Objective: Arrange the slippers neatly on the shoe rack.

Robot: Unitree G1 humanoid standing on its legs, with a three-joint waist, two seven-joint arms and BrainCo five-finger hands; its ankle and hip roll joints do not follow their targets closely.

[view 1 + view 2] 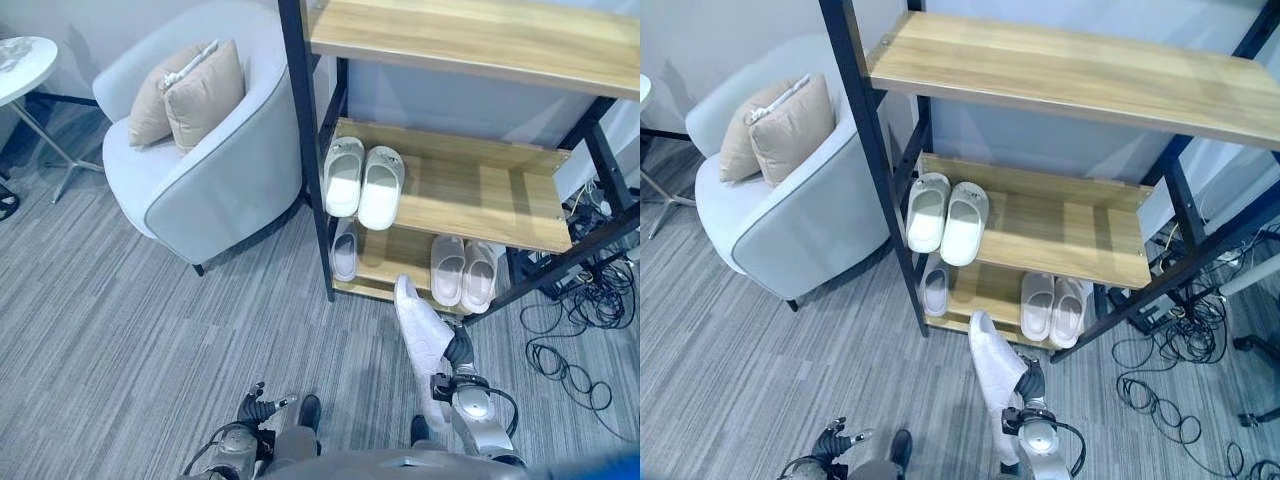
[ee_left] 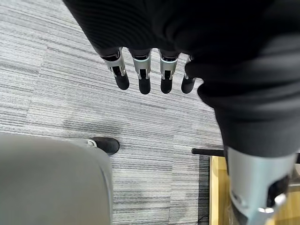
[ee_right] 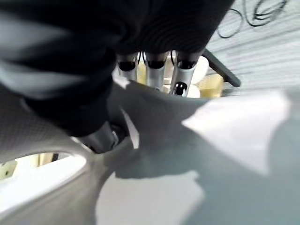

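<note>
My right hand [image 1: 458, 352] sits low and right of centre in the left eye view, forearm rising from the bottom edge, fingers curled round a pale grey slipper [image 1: 422, 338]. The slipper points up the frame, its toe reaching the front edge of the shoe rack [image 1: 305, 150]'s bottom shelf. In the right wrist view the fingers [image 3: 154, 75] hook over the slipper's edge with the thumb under it, a firm grip.

My left hand [image 1: 256, 408] hangs at the bottom edge, left of centre, over the grey carpet [image 1: 120, 320]. Its wrist view shows the fingers [image 2: 143, 75] hanging straight and relaxed, holding nothing.

On the rack's middle shelf a white pair [image 1: 362, 182] sits at the left end. On the bottom shelf a single grey slipper [image 1: 345, 250] lies at the left, partly cut by the rack post, and a pinkish pair [image 1: 462, 270] lies to the right. I cannot make out the held slipper's heel; my hand covers it. An armchair [image 1: 200, 170] with cushions stands in the upper left.
</note>
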